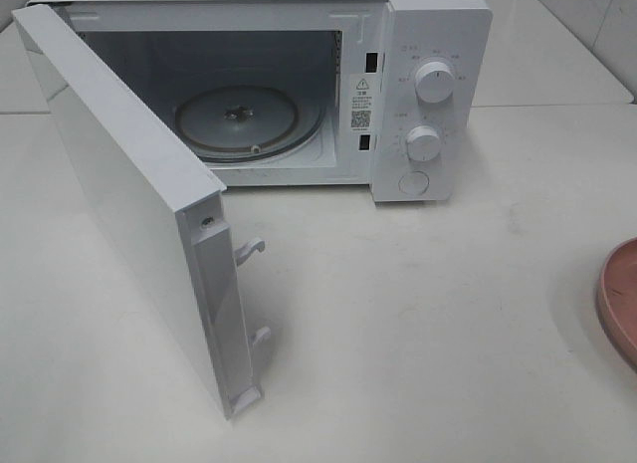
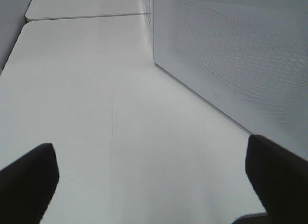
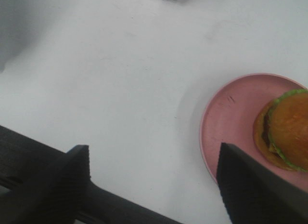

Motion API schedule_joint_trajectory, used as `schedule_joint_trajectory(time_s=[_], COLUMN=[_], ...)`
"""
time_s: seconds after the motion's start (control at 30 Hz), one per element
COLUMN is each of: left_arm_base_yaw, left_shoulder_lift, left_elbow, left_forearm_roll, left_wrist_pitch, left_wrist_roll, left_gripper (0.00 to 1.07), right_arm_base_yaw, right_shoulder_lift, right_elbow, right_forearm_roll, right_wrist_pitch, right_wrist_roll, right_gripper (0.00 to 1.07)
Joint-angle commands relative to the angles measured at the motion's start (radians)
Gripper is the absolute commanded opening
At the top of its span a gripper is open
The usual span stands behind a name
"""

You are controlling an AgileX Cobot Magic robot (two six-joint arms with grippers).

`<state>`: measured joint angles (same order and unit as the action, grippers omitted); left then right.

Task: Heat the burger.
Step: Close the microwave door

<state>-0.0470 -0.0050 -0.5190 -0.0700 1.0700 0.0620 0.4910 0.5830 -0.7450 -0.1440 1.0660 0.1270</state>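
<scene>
The burger [image 3: 288,130], golden-brown bun over green lettuce, lies on a round pink plate [image 3: 231,118] in the right wrist view. My right gripper [image 3: 153,159] hovers open over bare table beside the plate, one dark finger [image 3: 250,185] overlapping the plate's rim; nothing sits between the fingers. Only the left wrist view shows my left gripper [image 2: 151,151], which is open and empty above the white table next to the microwave door [image 2: 240,55]. In the high view only the plate's edge [image 1: 622,299] shows at far right; the burger and both grippers are out of frame there.
The white microwave [image 1: 428,45] stands at the back with its door [image 1: 119,194] swung wide open toward the front left. Its glass turntable [image 1: 249,119] is bare. Two knobs [image 1: 434,82] and a button sit on its right panel. White tabletop [image 1: 418,324] lies between microwave and plate.
</scene>
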Motion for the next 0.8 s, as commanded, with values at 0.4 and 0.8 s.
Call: schedule_joint_trajectory(time_s=[0.4,0.8], left_arm_base_yaw=[0.002,0.002], left_shoulder_lift=[-0.016,-0.016], left_elbow=[0.003,0.003], left_forearm_roll=[-0.008,-0.008], left_wrist_pitch=[-0.002,-0.002], left_wrist_roll=[0.0,0.0], left_gripper=[0.98,0.98], right_arm_base_yaw=[-0.216,-0.335], right_shoulder_lift=[-0.236,-0.409], right_elbow=[0.188,0.249], right_forearm_roll=[0.032,0.039], right_wrist_pitch=[-0.069,-0.069], right_wrist_roll=[-0.049,-0.06], right_gripper=[0.74,0.74])
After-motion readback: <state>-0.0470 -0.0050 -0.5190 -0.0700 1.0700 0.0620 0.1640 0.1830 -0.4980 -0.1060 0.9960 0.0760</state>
